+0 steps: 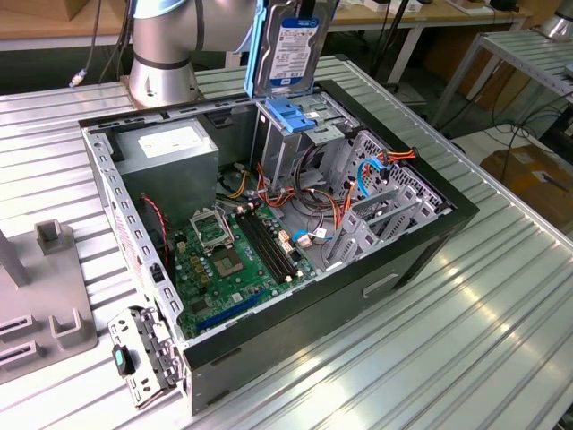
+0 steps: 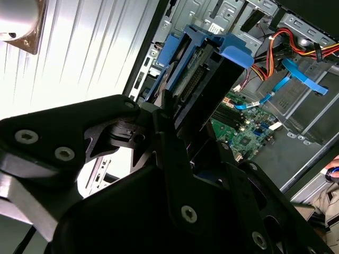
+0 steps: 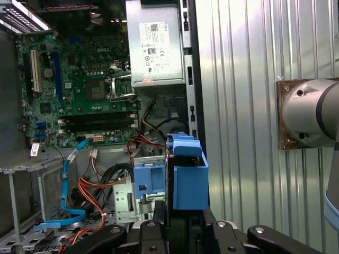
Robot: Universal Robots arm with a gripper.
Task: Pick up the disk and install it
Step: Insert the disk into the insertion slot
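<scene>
I have the disk (image 1: 294, 49) clamped in the gripper (image 3: 177, 218), held above the drive cage (image 1: 285, 150); not yet installed.

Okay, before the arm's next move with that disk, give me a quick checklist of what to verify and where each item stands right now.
1. Disk clamped in the end effector: ok.
2. Disk upright, lifted above the case: ok.
3. Case side open, motherboard exposed: ok.
4. Disk lined up with the drive cage: cannot tell.
5. Orange cables out of the cage's way: cannot tell.
</scene>
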